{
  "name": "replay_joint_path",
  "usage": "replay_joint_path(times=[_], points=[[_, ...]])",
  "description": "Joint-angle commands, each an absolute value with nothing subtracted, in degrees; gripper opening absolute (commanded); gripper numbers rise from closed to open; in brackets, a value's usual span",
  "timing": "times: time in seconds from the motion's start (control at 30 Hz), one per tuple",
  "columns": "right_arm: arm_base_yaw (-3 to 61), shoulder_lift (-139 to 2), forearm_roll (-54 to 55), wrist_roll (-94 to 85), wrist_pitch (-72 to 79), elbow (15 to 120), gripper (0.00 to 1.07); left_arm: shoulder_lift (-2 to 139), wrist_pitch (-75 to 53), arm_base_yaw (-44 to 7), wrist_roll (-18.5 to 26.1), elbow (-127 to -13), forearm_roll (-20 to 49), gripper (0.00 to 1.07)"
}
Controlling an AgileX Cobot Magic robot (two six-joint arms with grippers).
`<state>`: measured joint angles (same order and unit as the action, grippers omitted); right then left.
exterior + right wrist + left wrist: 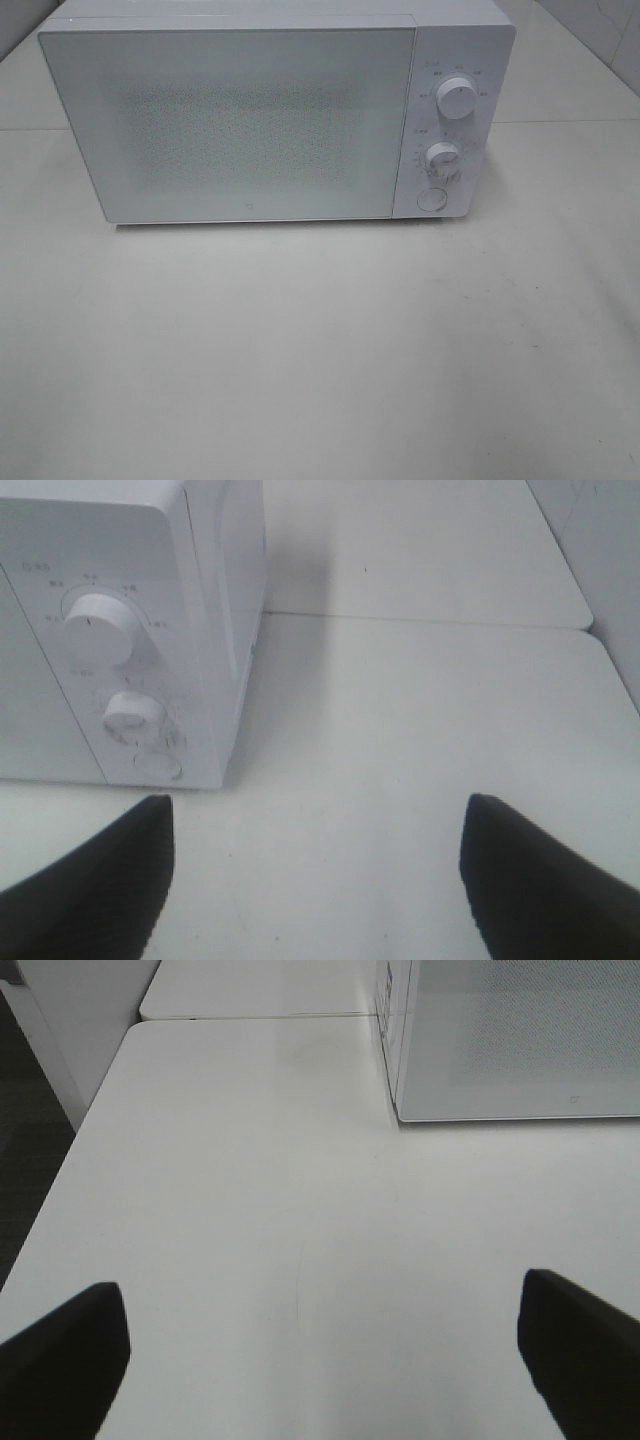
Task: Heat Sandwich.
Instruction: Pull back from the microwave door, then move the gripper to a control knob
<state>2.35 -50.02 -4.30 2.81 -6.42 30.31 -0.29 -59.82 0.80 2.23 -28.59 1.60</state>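
A white microwave (250, 120) stands at the back of the table with its door shut and two dials (457, 97) on its right panel. The sandwich is out of view. Neither arm appears in the high view. In the left wrist view my left gripper (320, 1360) is open, nothing between its black fingertips (65, 1355), with the microwave's left front corner (400, 1110) ahead of it. In the right wrist view my right gripper (320, 870) is open and empty, near the microwave's control panel (130, 720).
The white table (320, 350) spreads in front of the microwave. Its left edge (60, 1160) drops to a dark floor in the left wrist view. A seam between tabletops (420, 620) runs behind the right gripper.
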Motion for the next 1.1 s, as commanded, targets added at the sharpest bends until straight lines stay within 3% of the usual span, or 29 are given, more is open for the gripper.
replay_joint_path(times=[0.03, 0.4, 0.57, 0.9, 1.1], points=[[1.95, -52.14, -4.18, 2.75, 3.15, 27.44, 0.76, -1.78, -59.36, 0.8, 2.23, -28.42, 1.89, 1.0], [2.12, -60.33, -1.72, 1.6, 23.43, 20.74, 0.76, -1.78, -59.36, 0.8, 2.23, -28.42, 1.89, 1.0], [2.46, -63.14, 6.7, -1.89, 32.66, 17.13, 0.76, -1.78, -59.36, 0.8, 2.23, -28.42, 1.89, 1.0], [17.13, -64.06, 26.87, -18.96, 44.35, 12.26, 0.76, -1.78, -59.36, 0.8, 2.23, -28.42, 1.89, 1.0], [23.55, -64.06, 32.95, -20.63, 49.16, 10.66, 0.76, -1.78, -59.36, 0.8, 2.23, -28.42, 1.89, 1.0]])
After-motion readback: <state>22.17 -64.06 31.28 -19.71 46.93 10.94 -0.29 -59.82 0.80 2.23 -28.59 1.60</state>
